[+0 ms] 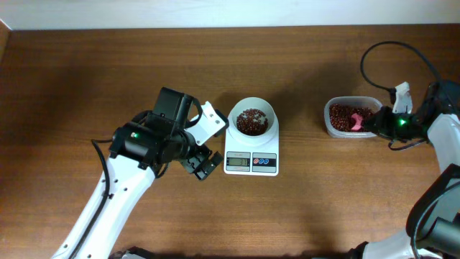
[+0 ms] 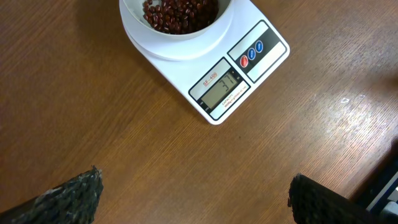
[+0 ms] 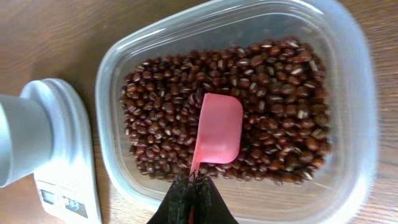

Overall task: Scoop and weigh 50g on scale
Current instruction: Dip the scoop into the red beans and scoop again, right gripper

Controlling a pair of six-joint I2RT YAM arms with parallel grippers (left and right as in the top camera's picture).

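Right gripper (image 3: 189, 185) clamps pink scoop (image 3: 217, 127) atop beans (image 3: 280, 81).

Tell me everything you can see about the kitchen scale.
The scale is a small white plastic-looking slab with rounded corners, lying flat on the wooden table near its middle. Its front panel has a grey display showing what looks like 37, beside one red and two blue buttons. A white bowl of red-brown beans stands on it. The open left claw hovers beside it, not touching.

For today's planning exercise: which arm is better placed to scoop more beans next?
Right. The right tool grips the pink scoop lying on the beans in the tub; the left tool hangs open and empty near the scale.
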